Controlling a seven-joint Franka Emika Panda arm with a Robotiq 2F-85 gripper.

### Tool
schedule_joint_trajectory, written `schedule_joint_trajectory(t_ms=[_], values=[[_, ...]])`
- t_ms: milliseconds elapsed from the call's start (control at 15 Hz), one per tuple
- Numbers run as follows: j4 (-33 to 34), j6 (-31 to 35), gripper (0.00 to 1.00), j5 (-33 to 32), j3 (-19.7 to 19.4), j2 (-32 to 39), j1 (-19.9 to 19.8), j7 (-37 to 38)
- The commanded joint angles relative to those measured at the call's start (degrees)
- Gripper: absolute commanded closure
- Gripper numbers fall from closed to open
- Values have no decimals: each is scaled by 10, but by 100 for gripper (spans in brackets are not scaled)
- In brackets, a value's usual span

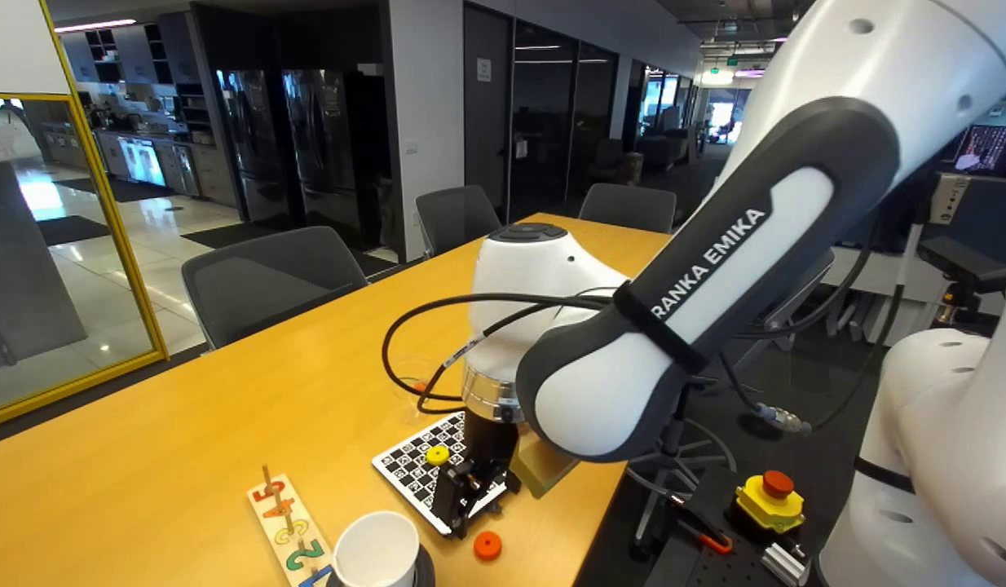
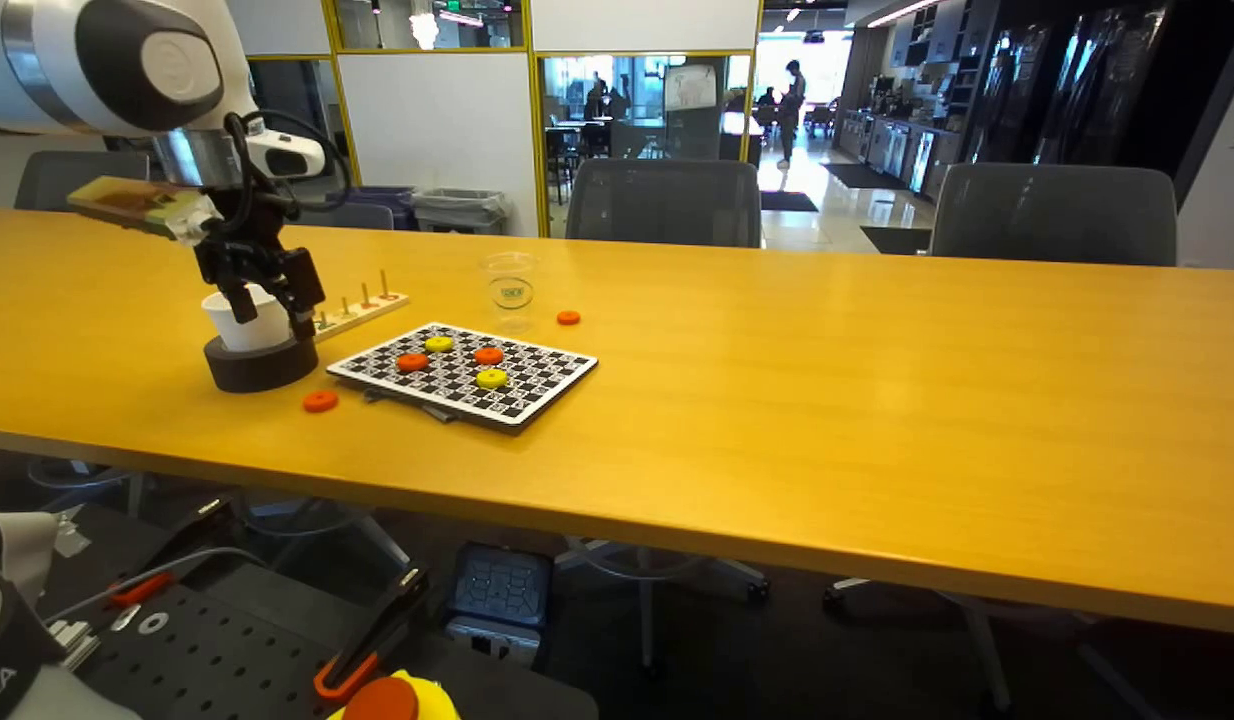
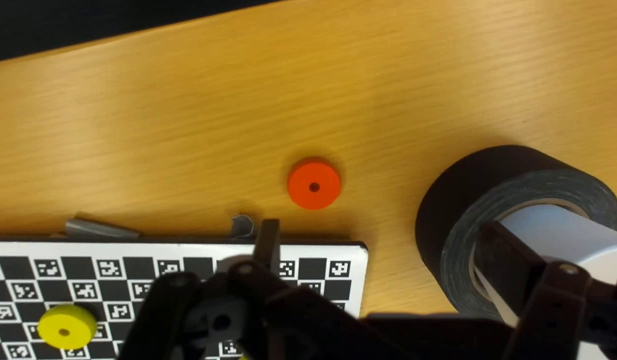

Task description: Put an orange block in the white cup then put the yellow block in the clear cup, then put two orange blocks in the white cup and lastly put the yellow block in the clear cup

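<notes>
Beside the board (image 2: 547, 372) — an orange block (image 3: 314, 184); gripper (image 2: 274, 325) above, jaws apart.

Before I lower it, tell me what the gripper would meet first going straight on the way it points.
Probably the table beside the orange block near the tape roll, or that block itself; the open gripper points down there. Depth is unclear: one side might clip the roll first.

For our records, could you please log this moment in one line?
gripper: open, empty | orange blocks: table, board | white cup: in tape roll
</notes>
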Motion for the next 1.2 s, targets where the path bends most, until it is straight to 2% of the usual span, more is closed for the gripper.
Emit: schedule_joint_trajectory(t_ms=[0, 400, 1133], values=[[13, 29, 0, 36, -26, 51, -1, -25], [27, 43, 0, 83, -44, 105, -1, -53], [76, 34, 0, 79, -52, 182, -15, -49]])
